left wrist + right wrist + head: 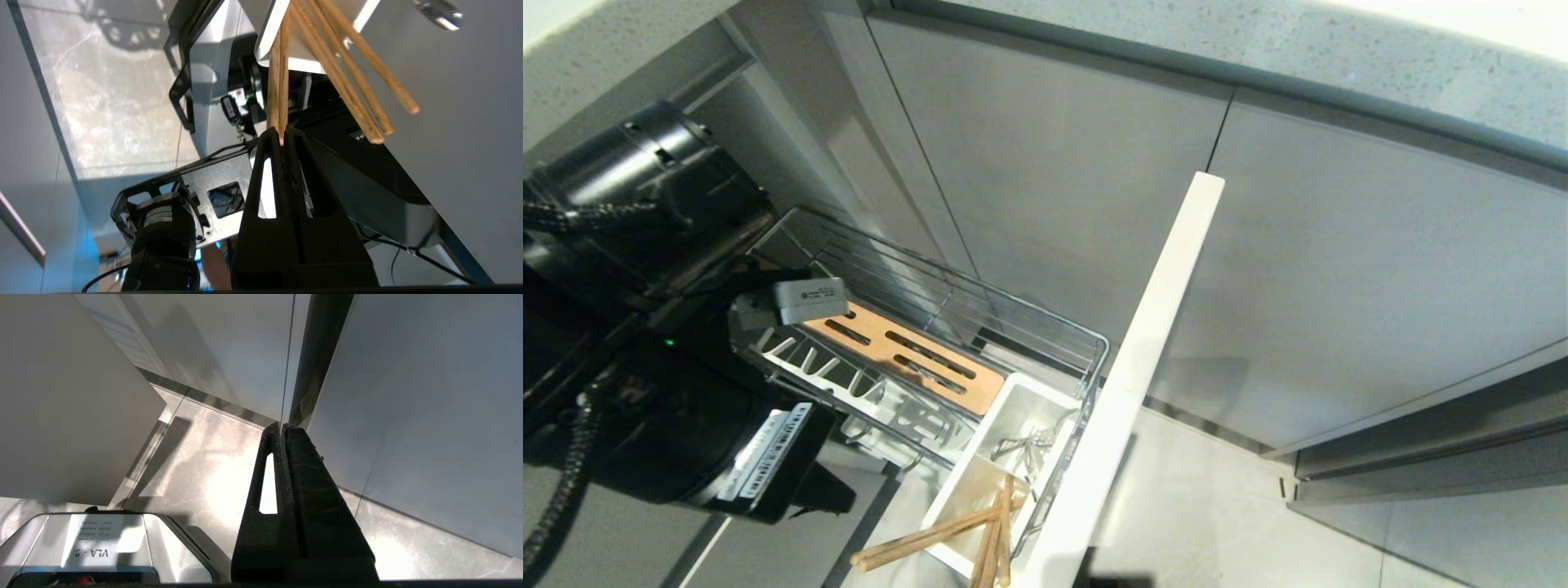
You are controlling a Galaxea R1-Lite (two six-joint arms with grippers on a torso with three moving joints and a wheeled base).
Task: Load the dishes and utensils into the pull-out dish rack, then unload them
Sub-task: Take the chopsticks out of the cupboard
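Left black wedge-shaped pincer [282, 132] is shut, empty, near a pair of thin round light-brown wooden chopsticks [278, 81]; their tips rest in white rectangular plastic utensil tub [1021, 408] w/ other sticks, at front of chrome wire pull-out rack [947, 306]. Right pincer [282, 428] is pressed together, holding nothing, near floor.

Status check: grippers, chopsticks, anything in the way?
Left gripper shut, empty, near two chopsticks, ends still in the tub. Right gripper shut, empty, parked. Three more chopsticks close alongside.

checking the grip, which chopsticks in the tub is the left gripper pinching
None; the upright pair has its ends free near the left gripper; the other chopsticks lean away, untouched.
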